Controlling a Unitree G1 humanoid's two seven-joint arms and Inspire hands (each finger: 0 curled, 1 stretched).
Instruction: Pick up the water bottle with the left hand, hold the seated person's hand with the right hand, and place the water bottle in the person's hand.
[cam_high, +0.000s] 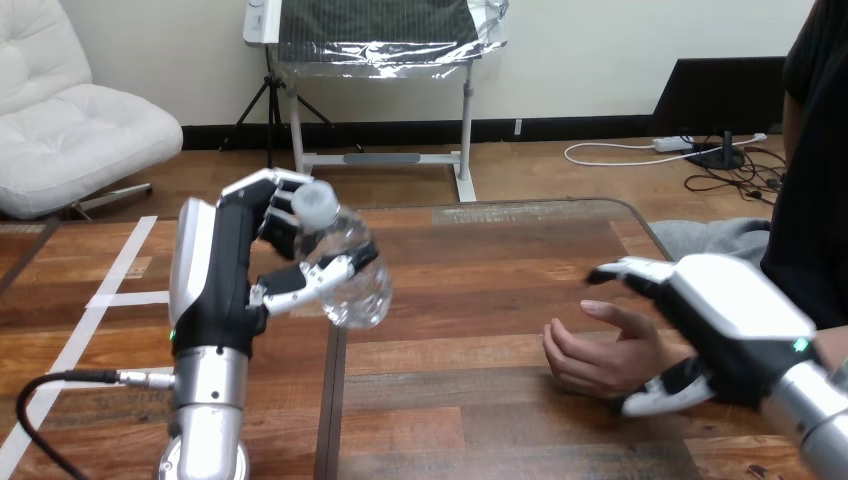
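1. Water bottle (350, 275) pickup looks done. The left hand (235, 275) has fingers and thumb curled round the bottle's body, and the bottle hangs clear of the table (480, 400) at the view's left-centre.
2. The right hand (735, 315) lies over the wrist end of the person's hand (600, 355), which rests loosely cupped on the table at the view's right. The right hand has not closed on it (its fingers are spread open), so I judge the holding step as not yet begun.
3. The handover is not yet done. Bottle and person's hand are well apart, with bare table between them, so the bottle must be carried across to the right and set into the cupped hand.
4. The bottle is clear plastic with a pale cap (315, 203). It is tilted, cap up and to the left, base down and to the right. Its wall looks crinkled, and the water level cannot be read.
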